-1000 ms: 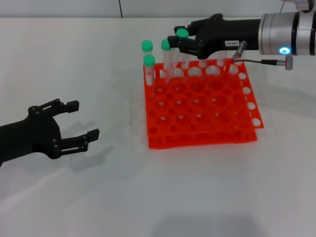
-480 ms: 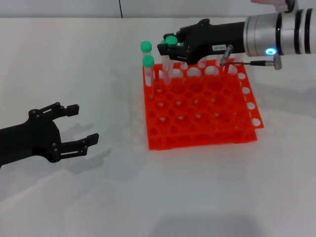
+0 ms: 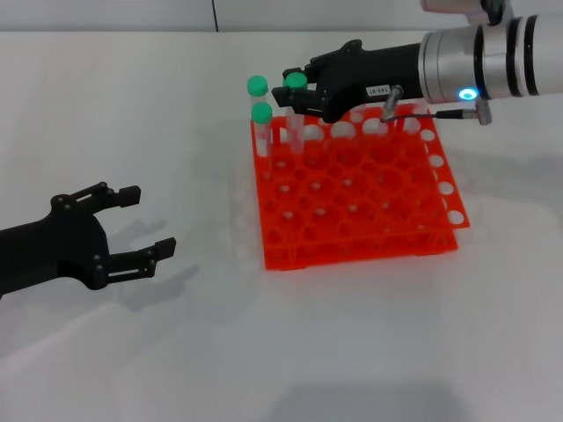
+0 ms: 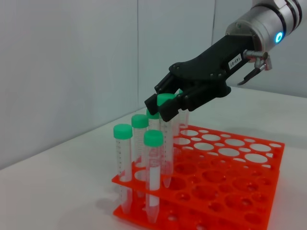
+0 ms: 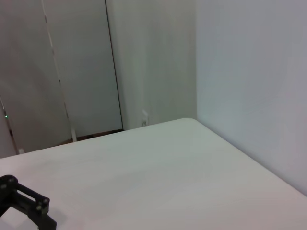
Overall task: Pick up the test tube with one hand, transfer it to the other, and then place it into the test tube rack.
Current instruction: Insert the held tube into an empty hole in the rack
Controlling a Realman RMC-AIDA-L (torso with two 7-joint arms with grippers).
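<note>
- Fingers of the right gripper (image 4: 165, 106) are clamped on the tube (image 4: 166, 143) just under its cap.
- Tube hangs upright, tip just above the rack's (image 3: 378, 220) far-left corner, beside three others.
- Left gripper (image 3: 132, 224) sits spread and empty, well off.

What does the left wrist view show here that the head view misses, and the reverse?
Only the left wrist view shows the held test tube hanging with its tip just above the test tube rack, not yet seated. Of the two, only the head view shows the left gripper, open, above the table away from the rack. Both show the right gripper closed on the tube's cap near other racked tubes.
</note>
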